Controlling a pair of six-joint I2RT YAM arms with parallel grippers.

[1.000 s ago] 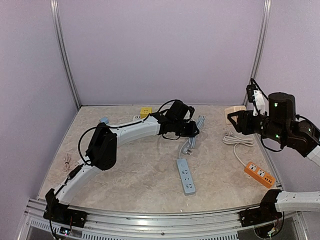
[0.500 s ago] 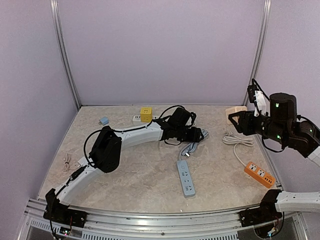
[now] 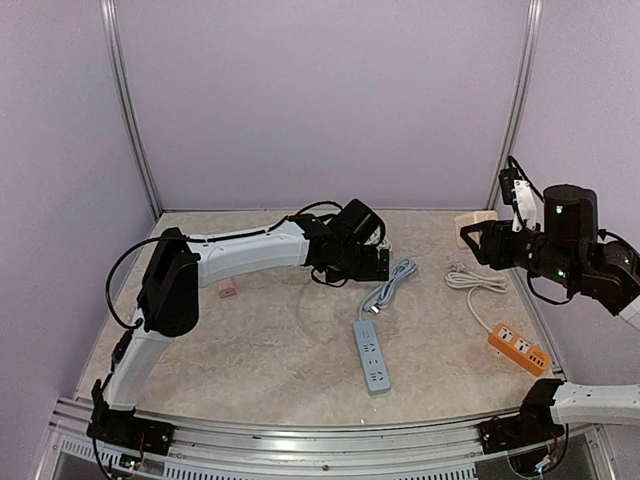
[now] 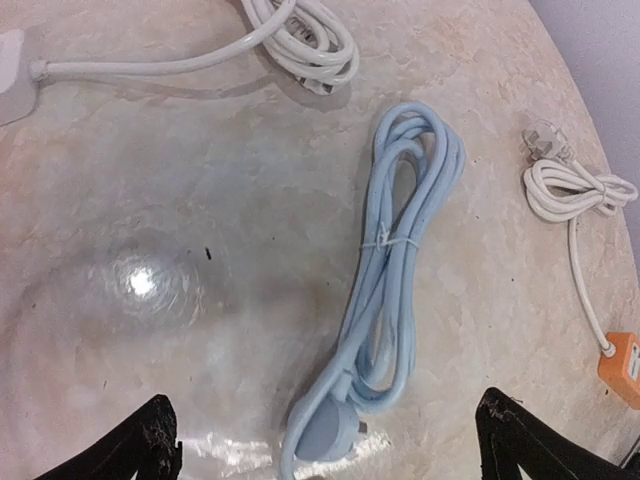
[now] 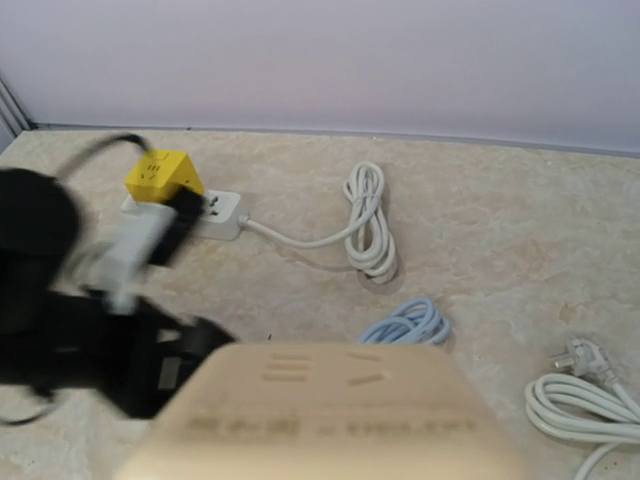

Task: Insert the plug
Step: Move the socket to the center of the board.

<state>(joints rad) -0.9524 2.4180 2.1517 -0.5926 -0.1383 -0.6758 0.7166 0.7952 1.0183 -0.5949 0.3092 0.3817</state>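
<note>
- Hovering with the left tool (image 3: 380, 264) over the middle of the bench (image 3: 270, 340), fingertips (image 4: 150, 440) far apart at the bottom corners of the left wrist view and nothing between them: wide open and empty.
- Looking straight down on the pale blue plug (image 4: 322, 437) at the bottom centre of that view, flat on the bench at the end of its tied blue cable (image 4: 400, 230), touched by neither fingertip.
- Following that cable in the top view down to the blue power strip (image 3: 371, 355), just below the centre of the frame.
- Gripping, by the look of it, a beige socket block (image 5: 330, 410) in the right tool (image 3: 466, 236) at the right edge of the top view. Seen blurred and close across the bottom of the right wrist view, slots showing, with that tool's own fingers hidden behind it.
- Judged as the pick-up step: plug not yet grasped, insertion not yet begun.
- Calls next for a descent of the left tool onto the plug body, centred, closing across its sides and leaving the prongs free. Cannot tell from these views which way the prongs face.
- Then needs a carry toward a socket, probably the beige block, though cannot tell for certain which socket is meant. Likely to drag the tied cable along, so worth lifting slowly.
</note>
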